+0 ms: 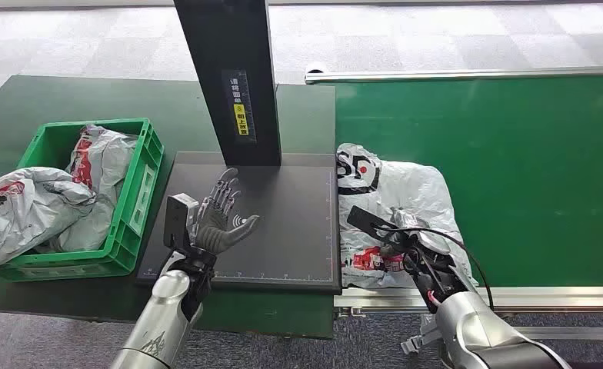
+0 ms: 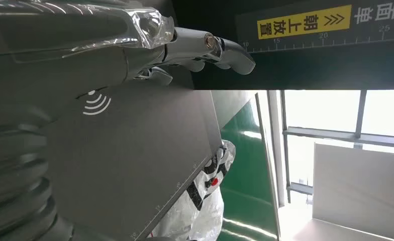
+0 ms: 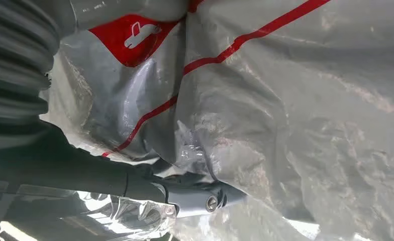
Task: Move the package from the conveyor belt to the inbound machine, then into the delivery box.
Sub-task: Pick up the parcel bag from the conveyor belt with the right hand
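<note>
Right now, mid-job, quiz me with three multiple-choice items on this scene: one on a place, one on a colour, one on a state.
1. Where does the package lie?
A. On the conveyor belt, beside the scanner plate
B. In the crate
C. On the floor

2. What colour is the crate?
A. Blue
B. Green
C. Black

3. How is the left hand?
A. Gripping a package
B. Open over the scanner plate, holding nothing
C. Pressed into the crate

Answers:
1 A, the head view shows the package on the green belt at the plate's edge, with the right hand on it.
2 B, its walls are bright green.
3 B, its fingers are spread with nothing in them.
</note>
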